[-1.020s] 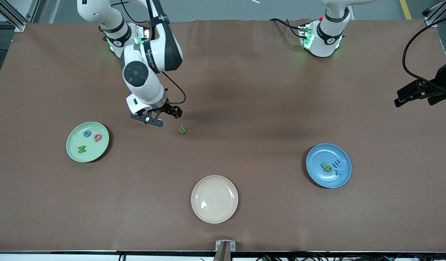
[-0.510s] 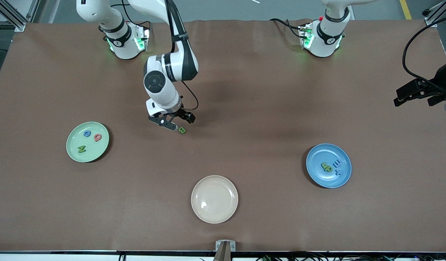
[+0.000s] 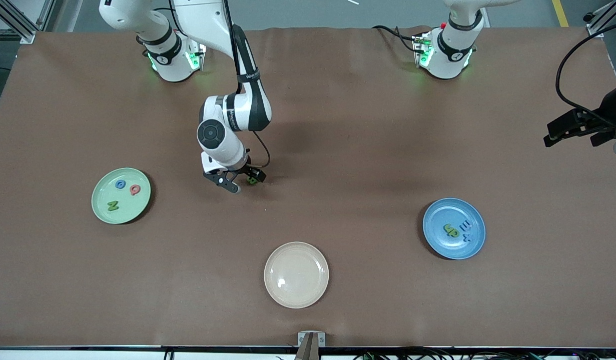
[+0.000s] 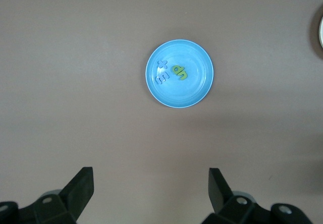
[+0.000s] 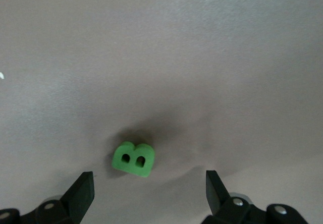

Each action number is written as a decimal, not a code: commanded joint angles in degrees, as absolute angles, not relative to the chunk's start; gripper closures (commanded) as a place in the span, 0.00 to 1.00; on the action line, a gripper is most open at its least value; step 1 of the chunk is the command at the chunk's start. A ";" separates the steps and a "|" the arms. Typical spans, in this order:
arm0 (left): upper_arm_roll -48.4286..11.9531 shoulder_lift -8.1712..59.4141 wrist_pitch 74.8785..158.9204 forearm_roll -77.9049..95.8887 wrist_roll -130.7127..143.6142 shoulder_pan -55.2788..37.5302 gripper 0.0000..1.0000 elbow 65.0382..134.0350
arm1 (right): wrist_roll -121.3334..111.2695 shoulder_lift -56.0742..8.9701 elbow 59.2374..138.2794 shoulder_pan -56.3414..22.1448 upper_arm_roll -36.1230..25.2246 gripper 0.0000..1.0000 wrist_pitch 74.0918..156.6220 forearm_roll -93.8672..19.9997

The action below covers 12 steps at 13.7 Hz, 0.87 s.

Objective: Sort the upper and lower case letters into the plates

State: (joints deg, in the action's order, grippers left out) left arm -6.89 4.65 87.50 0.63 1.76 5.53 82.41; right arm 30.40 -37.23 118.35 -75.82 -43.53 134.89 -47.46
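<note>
Right gripper (image 3: pixel 242 182) gapes wide around the green B (image 5: pixel 132 159)
Chunky foam letter lies untouched on matte brown table (image 3: pixel 338 150); left gripper (image 4: pixel 151 193) waits wide, empty.

A brown cloth (image 3: pixel 338 125) covers the whole table, faintly creased and wavy along the edge where the arm bases stand. Soft dark shadows lie across its middle. Above that edge a strip of grey floor (image 3: pixel 297 12) shows, crossed by a yellow line (image 3: pixel 559 12) near the corner at the left arm's end. Silver aluminium framing (image 3: pixel 17 20) stands at the corner at the right arm's end, and more framing (image 3: pixel 600 15) at the other corner. Along the edge nearest the front camera runs a pale rail (image 3: pixel 87 352), with a small metal bracket (image 3: pixel 311 340) at its middle and a tangle of dark cables (image 3: pixel 438 356) beneath.
</note>
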 commanded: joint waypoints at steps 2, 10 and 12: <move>-6.77 5.01 86.92 1.05 0.53 5.71 0.00 81.56 | 30.76 -38.14 116.46 -73.39 -40.70 0.06 135.44 -48.78; -6.77 5.27 87.19 1.05 0.62 5.54 0.00 81.56 | 30.67 -39.55 115.84 -73.04 -40.69 0.35 135.62 -48.78; -6.77 5.45 87.19 1.05 0.61 5.45 0.00 81.56 | 30.67 -39.55 115.84 -73.04 -40.69 0.45 135.62 -48.69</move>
State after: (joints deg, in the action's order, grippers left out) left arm -6.88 4.93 87.50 0.63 1.76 5.51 82.42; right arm 30.63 -38.67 116.34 -74.26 -41.62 135.11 -47.62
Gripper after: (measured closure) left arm 0.000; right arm 0.388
